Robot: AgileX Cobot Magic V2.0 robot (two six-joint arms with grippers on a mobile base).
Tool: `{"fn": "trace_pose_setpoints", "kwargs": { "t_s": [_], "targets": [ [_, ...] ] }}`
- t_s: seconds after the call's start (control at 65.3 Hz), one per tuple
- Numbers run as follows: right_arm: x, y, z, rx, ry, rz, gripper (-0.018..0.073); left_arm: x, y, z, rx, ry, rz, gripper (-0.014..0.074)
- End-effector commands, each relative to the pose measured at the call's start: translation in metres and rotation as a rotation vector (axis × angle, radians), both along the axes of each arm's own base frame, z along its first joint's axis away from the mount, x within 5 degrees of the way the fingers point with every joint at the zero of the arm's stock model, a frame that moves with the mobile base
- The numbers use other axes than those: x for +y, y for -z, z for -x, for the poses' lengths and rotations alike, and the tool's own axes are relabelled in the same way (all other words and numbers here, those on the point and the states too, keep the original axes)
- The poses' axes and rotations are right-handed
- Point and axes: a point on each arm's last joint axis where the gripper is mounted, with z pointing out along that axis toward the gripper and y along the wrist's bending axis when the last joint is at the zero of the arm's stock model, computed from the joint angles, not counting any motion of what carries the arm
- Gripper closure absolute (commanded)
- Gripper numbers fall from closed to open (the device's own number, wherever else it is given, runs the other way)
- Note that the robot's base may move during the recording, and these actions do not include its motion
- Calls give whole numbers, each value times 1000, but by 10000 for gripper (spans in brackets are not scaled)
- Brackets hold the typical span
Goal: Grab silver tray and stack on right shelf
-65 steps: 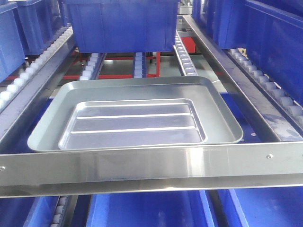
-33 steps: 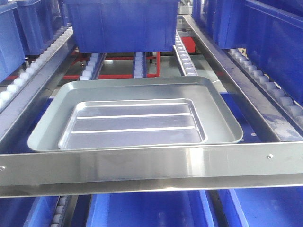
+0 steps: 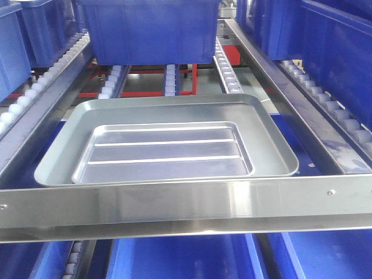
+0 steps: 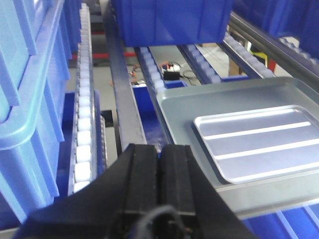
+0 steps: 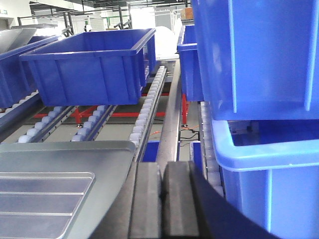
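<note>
The silver tray [image 3: 163, 152], shallow with two raised ridges along its floor, lies flat inside a larger plain silver tray [image 3: 273, 136] on the right shelf [image 3: 186, 202], just behind the shelf's shiny front bar. My left gripper [image 4: 159, 149] is shut with nothing in it. It hovers left of the larger tray [image 4: 199, 99], with the silver tray [image 4: 259, 144] off to its right. My right gripper [image 5: 162, 167] is also shut and empty, level with the larger tray's [image 5: 75, 154] right edge, and the silver tray [image 5: 40, 199] is to its left. Neither gripper shows in the front view.
A big blue bin [image 3: 148, 29] stands on the roller rails [image 3: 226, 72] behind the trays. More blue bins crowd the left side [image 4: 30, 99] and the right side [image 5: 259, 55]. Other blue bins [image 3: 180, 256] sit on the level below.
</note>
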Motion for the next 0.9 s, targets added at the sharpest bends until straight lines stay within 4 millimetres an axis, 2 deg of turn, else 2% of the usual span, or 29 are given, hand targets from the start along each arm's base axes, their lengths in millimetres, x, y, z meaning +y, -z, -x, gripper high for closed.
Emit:
{"fn": "trace_pose_setpoints", "kwargs": {
  "t_s": [0.0, 0.138, 0.291, 0.367, 0.888],
  "targets": [
    [-1, -8, 3, -99, 10, 12, 510, 3, -13, 0, -195, -70, 59, 687],
    [-1, -8, 3, -99, 10, 12, 510, 9, 8, -7, -187, -193, 69, 687],
    [-1, -8, 3, -99, 10, 12, 510, 11, 34, -11, -157, -215, 124, 687],
    [-1, -8, 3, -99, 10, 12, 510, 9, 34, -11, -153, -194, 80, 687],
    [-1, -8, 3, -99, 10, 12, 510, 9, 34, -11, -150, -182, 81, 687]
  ]
}}
